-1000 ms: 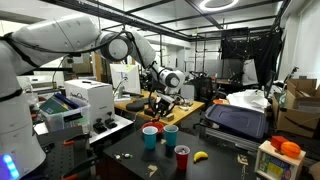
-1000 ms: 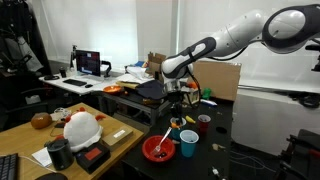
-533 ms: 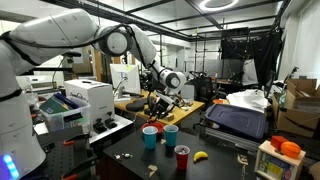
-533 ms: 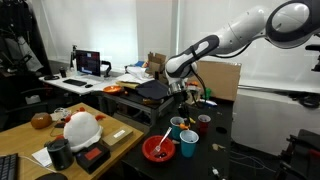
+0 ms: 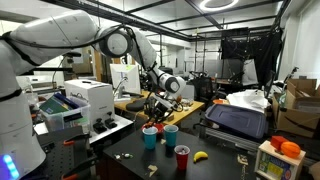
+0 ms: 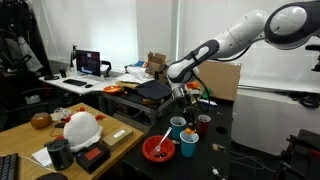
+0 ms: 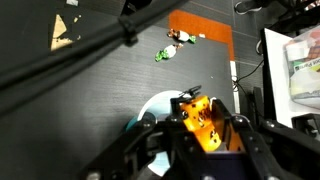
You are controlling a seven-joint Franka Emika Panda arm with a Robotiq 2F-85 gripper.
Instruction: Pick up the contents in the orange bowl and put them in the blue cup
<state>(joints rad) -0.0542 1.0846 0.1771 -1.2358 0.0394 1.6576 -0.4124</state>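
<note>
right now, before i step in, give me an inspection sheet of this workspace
surface: black table, dark and matte
job's things: orange bowl stands beside the blue cup; an orange piece is up between the gripper's fingers in the wrist view
clutter: teal cup, red cup, banana, green toy
grippers: gripper shut on the orange piece, hanging above the cups
cables: black ones across the wrist view
surroundings: wooden desk with a white-and-orange domed object; monitor on a bench behind
</note>
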